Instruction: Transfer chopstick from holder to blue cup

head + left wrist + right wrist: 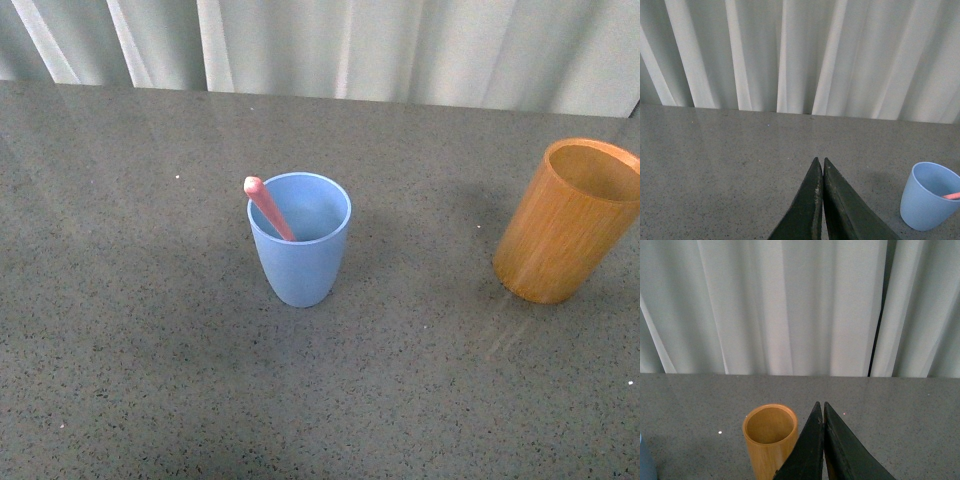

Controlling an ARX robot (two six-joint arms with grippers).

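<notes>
While neither arm shows in the front view, both wrist views give jaw state: left gripper (820,162) has its jaws pressed together, nothing between them; right gripper (820,406) the same, tips touching and empty. Chopstick (268,208) stands inside the blue cup (299,262), leaning toward the cup's left rim, rounded pink end poking just above it. Cup is upright, mid-table (120,330). Wooden holder (565,225) is upright, well apart at the right edge; the part of its inside that shows looks empty. Pale curtain (400,45) runs along the table's far side.
</notes>
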